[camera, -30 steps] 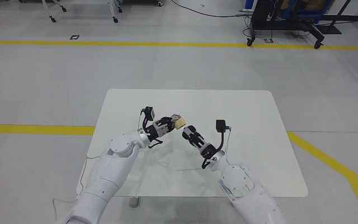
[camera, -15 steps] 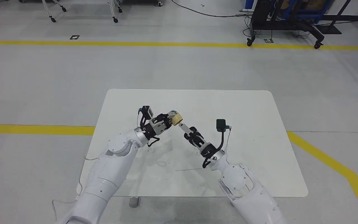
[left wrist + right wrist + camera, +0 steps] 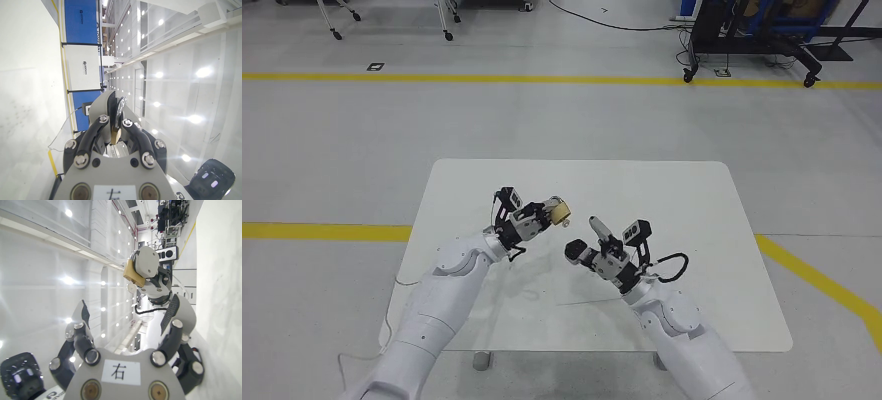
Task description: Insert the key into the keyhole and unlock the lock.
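- Top view looks down on the white table (image 3: 692,200), with both arms raised over its middle.
- Left gripper (image 3: 538,216) is clamped on the brass padlock (image 3: 559,211) and holds it in the air above the table, its lower end turned toward the right arm.
- Right gripper (image 3: 128,311) sits just right of the padlock without touching it, jaws spread and empty.
- Key (image 3: 131,287) is lodged in the padlock's lower end, with its pale head sticking out.
- Insertion looks done, so turning is the step in hand; whether the shackle (image 3: 120,108) is freed cannot be told.
- Next, the right gripper must pinch the small key head squarely and twist about the key's axis while the left holds firm.
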You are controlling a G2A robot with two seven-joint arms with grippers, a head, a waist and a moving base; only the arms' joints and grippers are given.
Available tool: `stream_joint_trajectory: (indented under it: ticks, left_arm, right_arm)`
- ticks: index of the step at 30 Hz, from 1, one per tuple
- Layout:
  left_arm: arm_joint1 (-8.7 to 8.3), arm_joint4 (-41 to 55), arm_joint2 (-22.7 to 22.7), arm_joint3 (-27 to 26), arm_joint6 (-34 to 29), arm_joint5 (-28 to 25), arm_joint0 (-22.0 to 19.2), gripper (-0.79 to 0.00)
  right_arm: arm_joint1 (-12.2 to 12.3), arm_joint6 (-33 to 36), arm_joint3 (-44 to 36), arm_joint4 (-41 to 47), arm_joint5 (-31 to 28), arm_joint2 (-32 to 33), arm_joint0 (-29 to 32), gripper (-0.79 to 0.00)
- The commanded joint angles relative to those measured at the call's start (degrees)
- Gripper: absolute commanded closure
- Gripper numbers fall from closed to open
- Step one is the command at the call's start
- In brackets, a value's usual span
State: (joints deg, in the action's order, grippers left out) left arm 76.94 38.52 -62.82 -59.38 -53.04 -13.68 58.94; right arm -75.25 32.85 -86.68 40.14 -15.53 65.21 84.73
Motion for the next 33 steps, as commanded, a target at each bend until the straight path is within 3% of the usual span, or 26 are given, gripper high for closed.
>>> stream_joint_trajectory:
  ticks: [1, 7, 22, 25, 33]
  left_arm:
    - [0.10, 0.0, 0.3, 0.3, -0.3, -0.1, -0.2, 0.000]
    - [0.29, 0.3, 0.5, 1.2, -0.9, -0.4, -0.7, 0.000]
    - [0.28, -2.2, 0.8, 1.2, -0.9, -0.5, -1.0, 0.000]
    - [0.27, -2.5, 0.8, 1.1, -0.9, -0.6, -0.9, 0.000]
    - [0.25, -3.3, 0.7, 0.9, -1.2, -1.3, -0.9, 0.000]
  right_arm:
    - [-0.1, 1.5, 1.6, 2.1, 0.0, -0.2, -1.0, -0.240]
    - [-0.6, 3.3, 4.3, 4.7, -0.2, -1.0, -2.8, -0.160]
    - [-0.9, 3.7, 5.1, 3.9, 0.4, -1.9, -3.8, -0.083]
    - [-0.9, 3.7, 5.2, 4.0, 0.6, -1.6, -3.7, 0.000]
    - [-1.0, 4.3, 5.3, 5.9, 2.4, -1.2, -3.4, 0.000]
